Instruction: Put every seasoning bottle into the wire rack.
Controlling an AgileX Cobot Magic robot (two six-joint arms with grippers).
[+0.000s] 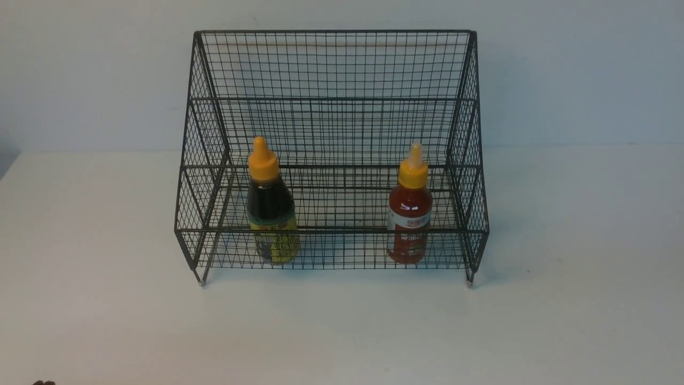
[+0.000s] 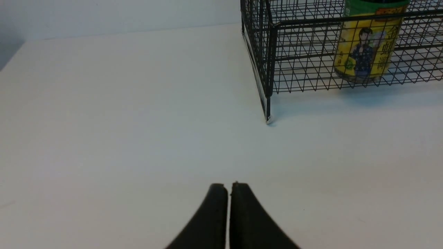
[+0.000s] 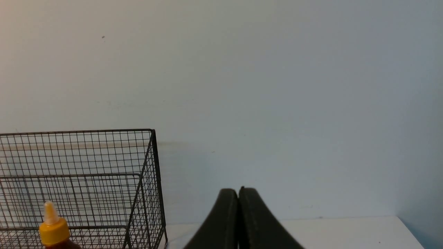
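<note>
The black wire rack (image 1: 331, 69) stands mid-table against the wall. On its lower tier the dark-sauce seasoning bottle (image 1: 271, 206) with a yellow-green label stands upright at the left. The red-sauce seasoning bottle (image 1: 410, 211) stands upright at the right. In the left wrist view my left gripper (image 2: 229, 186) is shut and empty, well short of the rack's corner foot (image 2: 268, 119) and of the dark bottle (image 2: 367, 45). In the right wrist view my right gripper (image 3: 238, 191) is shut and empty, beside the rack (image 3: 104, 180); only the red bottle's cap (image 3: 53, 228) shows there. Only the tip of my left gripper appears in the front view.
The white table (image 1: 107, 299) runs wide on both sides of the rack and in front of it. A pale wall (image 1: 577, 69) rises right behind the rack. The table's right edge (image 3: 406, 231) shows in the right wrist view.
</note>
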